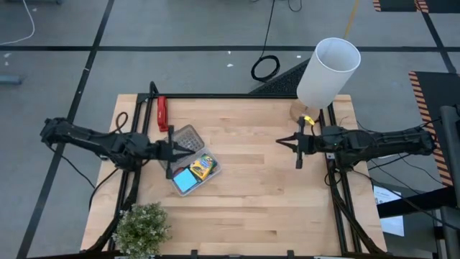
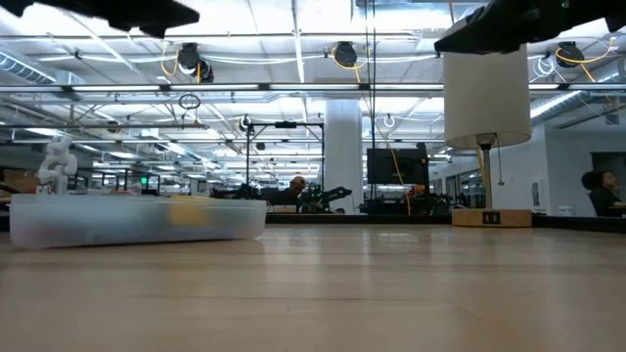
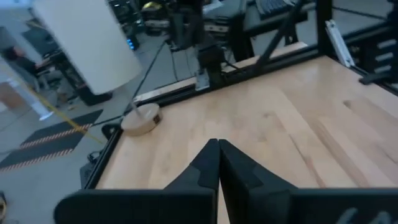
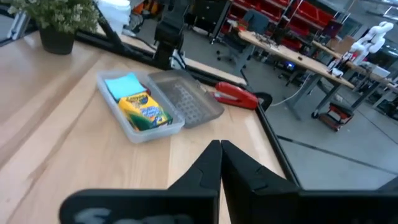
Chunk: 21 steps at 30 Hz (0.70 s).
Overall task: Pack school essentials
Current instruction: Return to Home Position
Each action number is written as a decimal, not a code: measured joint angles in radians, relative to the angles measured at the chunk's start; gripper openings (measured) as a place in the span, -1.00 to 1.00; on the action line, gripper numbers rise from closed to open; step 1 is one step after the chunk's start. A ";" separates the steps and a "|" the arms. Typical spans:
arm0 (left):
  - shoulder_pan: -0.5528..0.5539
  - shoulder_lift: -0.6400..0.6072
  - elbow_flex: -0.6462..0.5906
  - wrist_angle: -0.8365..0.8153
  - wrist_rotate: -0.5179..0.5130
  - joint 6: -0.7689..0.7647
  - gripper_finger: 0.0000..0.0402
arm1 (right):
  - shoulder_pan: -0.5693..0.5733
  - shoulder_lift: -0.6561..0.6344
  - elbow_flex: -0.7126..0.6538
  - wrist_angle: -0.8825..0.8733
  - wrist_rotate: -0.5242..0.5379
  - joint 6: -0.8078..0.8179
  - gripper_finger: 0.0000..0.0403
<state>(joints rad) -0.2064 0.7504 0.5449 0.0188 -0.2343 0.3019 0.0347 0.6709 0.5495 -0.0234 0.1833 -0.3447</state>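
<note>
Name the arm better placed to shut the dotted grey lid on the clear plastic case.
Left. The left gripper hangs beside the grey dotted lid and clear plastic case; the right gripper is far across the table.

The bench (image 1: 251, 187) is pale wood with a smooth matt grain. The case (image 4: 134, 130) is clear plastic, its lid (image 4: 186, 102) grey and dotted. The crayon box (image 4: 144, 111) looks like glossy printed card, the notepad (image 4: 122, 85) matt paper. The red tool (image 4: 237, 96) shines like plastic.

high: straight down over whole worktop (image 1: 251, 187) | low: worktop-level, facing room | wrists: close behind each end effector, facing across worktop toward each other
</note>
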 joint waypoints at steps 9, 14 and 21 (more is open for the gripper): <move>0.023 -0.193 -0.149 0.019 0.002 -0.050 -0.95 | 0.000 -0.010 -0.127 0.192 0.007 -0.032 -1.00; 0.023 -0.266 -0.237 0.079 0.002 -0.048 -0.96 | -0.001 -0.010 -0.236 0.382 0.031 -0.099 -1.00; 0.063 -0.320 -0.366 0.213 0.001 -0.051 -0.94 | 0.000 -0.022 -0.338 0.521 0.026 -0.068 -1.00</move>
<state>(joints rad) -0.1438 0.4307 0.1787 0.2319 -0.2329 0.2511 0.0345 0.6492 0.2114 0.4972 0.2092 -0.4124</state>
